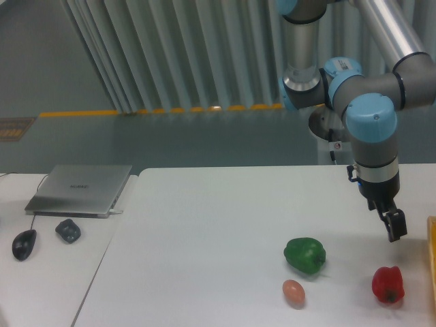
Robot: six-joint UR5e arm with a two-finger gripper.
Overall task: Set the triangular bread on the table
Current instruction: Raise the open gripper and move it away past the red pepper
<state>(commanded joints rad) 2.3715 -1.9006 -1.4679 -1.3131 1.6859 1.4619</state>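
Note:
The triangular bread is out of view. My gripper (394, 228) hangs on the blue-jointed arm well above the right side of the white table (218, 225), pointing down. Its dark fingers read as one narrow shape from this angle, so I cannot tell whether they are open or shut. Nothing shows between them. The gripper is above and slightly behind the red pepper (387, 284), and to the right of the green pepper (304, 255).
A small tan-pink egg (293, 292) lies in front of the green pepper. A yellow-orange strip (432, 262) runs along the right frame edge; what it is does not show. On the adjacent left desk are a silver laptop (80, 189), a mouse (24, 244) and a small dark object (68, 230).

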